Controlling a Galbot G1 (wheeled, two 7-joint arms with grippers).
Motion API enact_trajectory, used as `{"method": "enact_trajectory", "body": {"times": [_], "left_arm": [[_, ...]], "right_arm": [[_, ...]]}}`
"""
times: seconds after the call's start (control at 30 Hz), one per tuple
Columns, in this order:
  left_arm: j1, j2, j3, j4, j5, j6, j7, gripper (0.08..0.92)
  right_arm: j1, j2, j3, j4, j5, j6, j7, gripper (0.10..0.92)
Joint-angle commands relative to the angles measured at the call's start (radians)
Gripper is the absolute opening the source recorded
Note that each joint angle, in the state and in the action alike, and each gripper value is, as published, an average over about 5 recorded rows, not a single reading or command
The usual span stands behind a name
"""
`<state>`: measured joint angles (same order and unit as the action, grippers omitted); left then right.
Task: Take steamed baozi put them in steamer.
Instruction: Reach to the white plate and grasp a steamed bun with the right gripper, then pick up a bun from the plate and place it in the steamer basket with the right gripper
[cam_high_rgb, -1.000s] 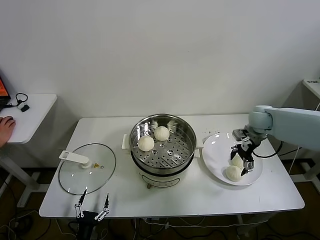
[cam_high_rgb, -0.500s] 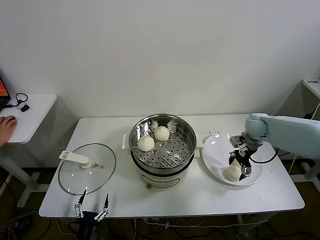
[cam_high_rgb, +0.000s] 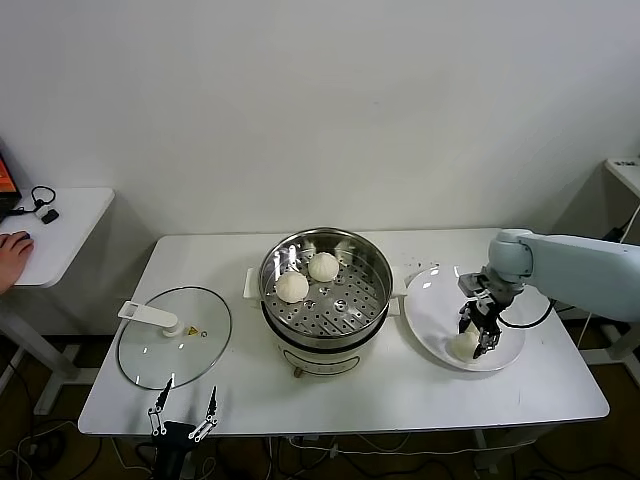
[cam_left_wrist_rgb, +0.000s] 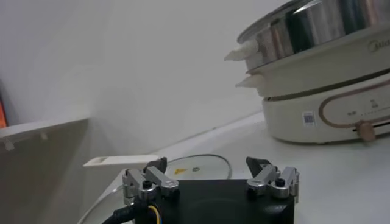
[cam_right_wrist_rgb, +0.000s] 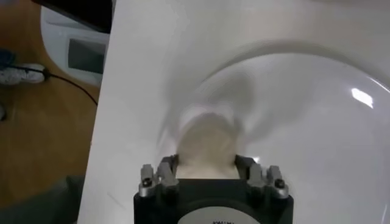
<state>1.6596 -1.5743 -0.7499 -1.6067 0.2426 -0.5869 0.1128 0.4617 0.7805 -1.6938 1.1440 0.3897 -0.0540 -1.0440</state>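
While straddling a baozi (cam_high_rgb: 464, 343), right gripper (cam_high_rgb: 476, 331) hovers.

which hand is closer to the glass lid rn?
Left. The left hand sits at the table's front edge just below the glass lid; the right hand is far across, over the white plate.

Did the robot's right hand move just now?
Yes. The right gripper moved down toward the plate and now sits around a baozi.
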Motion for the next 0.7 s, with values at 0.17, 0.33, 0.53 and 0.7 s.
{"method": "enact_trajectory", "body": {"times": [0.17, 0.33, 0.53, 0.7], "left_arm": [[0.003, 0.001, 0.001, -0.005, -0.001, 0.001, 0.001, 0.823], [0.005, 0.006, 0.0, -0.01, -0.001, 0.001, 0.002, 0.823], [0.007, 0.012, 0.001, -0.007, 0.001, -0.001, 0.002, 0.823], [0.009, 0.014, 0.003, -0.01, 0.006, 0.0, 0.002, 0.823]], "right_arm": [[0.058, 0.01, -0.028, 0.015, 0.001, 0.019, -0.006, 0.449], [0.246, 0.023, -0.138, 0.076, 0.047, 0.089, -0.029, 0.442], [0.481, 0.064, -0.249, 0.128, 0.066, 0.289, -0.069, 0.441], [0.62, 0.098, -0.258, 0.168, -0.051, 0.549, -0.04, 0.447]]}}
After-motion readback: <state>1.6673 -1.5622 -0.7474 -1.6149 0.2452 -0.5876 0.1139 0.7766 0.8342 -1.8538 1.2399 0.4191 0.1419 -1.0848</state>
